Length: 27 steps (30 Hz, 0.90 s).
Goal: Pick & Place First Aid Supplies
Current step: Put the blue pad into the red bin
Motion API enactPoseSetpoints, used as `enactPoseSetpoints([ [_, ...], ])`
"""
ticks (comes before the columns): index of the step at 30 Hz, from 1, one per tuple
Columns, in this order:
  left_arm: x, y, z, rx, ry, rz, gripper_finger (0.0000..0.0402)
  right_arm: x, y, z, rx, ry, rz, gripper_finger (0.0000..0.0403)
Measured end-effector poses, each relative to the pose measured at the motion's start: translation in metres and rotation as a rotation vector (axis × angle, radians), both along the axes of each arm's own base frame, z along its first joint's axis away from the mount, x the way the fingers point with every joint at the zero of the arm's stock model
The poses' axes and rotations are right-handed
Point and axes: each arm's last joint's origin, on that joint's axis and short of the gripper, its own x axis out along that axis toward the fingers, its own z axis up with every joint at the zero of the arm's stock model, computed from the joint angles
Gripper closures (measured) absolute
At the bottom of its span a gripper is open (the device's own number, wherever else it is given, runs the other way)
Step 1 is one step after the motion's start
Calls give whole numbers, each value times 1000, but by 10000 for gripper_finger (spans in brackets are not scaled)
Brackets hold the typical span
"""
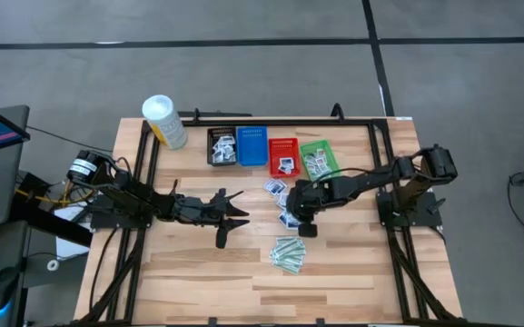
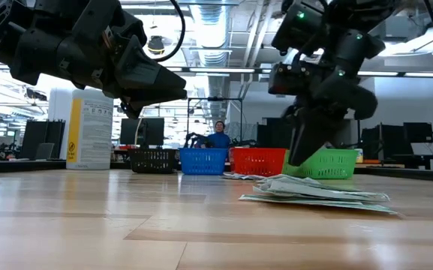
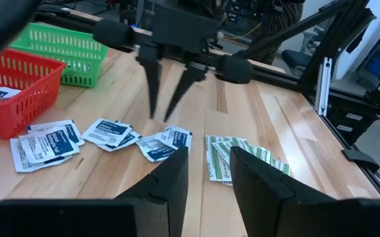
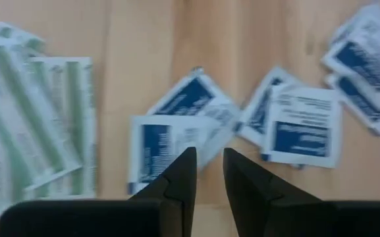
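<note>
Several white packets with blue print [image 1: 282, 204] lie scattered flat on the wooden table in front of the baskets; they also show in the right wrist view [image 4: 176, 138] and the left wrist view [image 3: 160, 142]. A pile of pale-green strips [image 1: 289, 254] lies nearer the front edge. My right gripper [image 1: 302, 225] points down just above the nearest blue-print packets, its fingers a little apart [image 4: 206, 157] and empty. My left gripper [image 1: 229, 216] hovers open and empty to the left of the packets, pointing toward them [image 3: 209, 158].
Black [image 1: 222, 145], blue [image 1: 252, 145], red [image 1: 283, 156] and green [image 1: 318, 157] mesh baskets stand in a row at the back; the black, red and green ones hold packets. A tall white tub [image 1: 164, 121] stands at the back left. Bare wood lies toward the front edge.
</note>
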Motion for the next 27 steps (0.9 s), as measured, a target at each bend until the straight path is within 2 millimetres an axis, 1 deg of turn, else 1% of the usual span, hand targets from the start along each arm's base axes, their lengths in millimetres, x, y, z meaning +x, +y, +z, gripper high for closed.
enactPoseSetpoints([
  [6, 0, 0, 0, 1, 3, 0, 289, -1, 13, 0, 25, -7, 23, 333],
  [9, 0, 0, 0, 1, 4, 0, 289, -1, 18, -3, 28, -30, 39, 333],
  [15, 0, 0, 0, 1, 4, 0, 289, -3, 19, -7, 24, -43, 24, 329],
  [19, 0, 0, 0, 1, 4, 0, 289, -6, 17, -13, 0, -67, -9, 311],
  [24, 0, 0, 0, 1, 4, 0, 289, -13, 16, -22, -3, -58, -10, 279],
  [27, 0, 0, 0, 1, 4, 0, 289, -15, 15, -26, 0, -79, -12, 268],
])
